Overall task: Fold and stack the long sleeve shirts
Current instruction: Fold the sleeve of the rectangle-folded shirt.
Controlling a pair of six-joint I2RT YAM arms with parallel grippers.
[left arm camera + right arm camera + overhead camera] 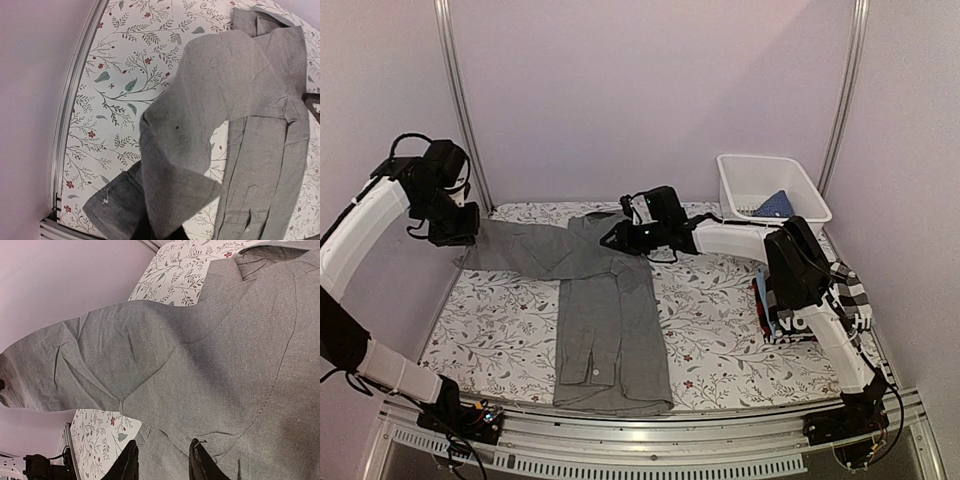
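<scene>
In the middle of the flowered surface [720, 320] the grey shirt [610, 320] lies flat. Its collar [270, 254] is toward the far wall and its hem is at the near edge, just short of the metal rail [650, 440]. One sleeve [520, 250] is drawn out to the robot's left and lifted off the surface, ending at the left gripper [460, 235], which is closed on it above the far left corner. In the left wrist view this sleeve hangs folded over itself, with the buttoned cuff [112, 207] drooping toward the left rim of the surface.

The right gripper [618, 237] hovers over the shirt's shoulder, just beside the collar. Its two fingers [127, 465] stand a moderate way apart with grey cloth showing in the gap, and no fold is pinched between them.

On the robot's left of the shirt's body, bare surface runs to the left edge. A broader bare strip lies between the body and the right side. There, partly under the right arm, a checked shirt [855, 290] and a dark shirt [795, 325] with white letters are piled near the right edge. A white basket [732, 195] stands in the far right corner with a blue cloth [775, 205] inside.
</scene>
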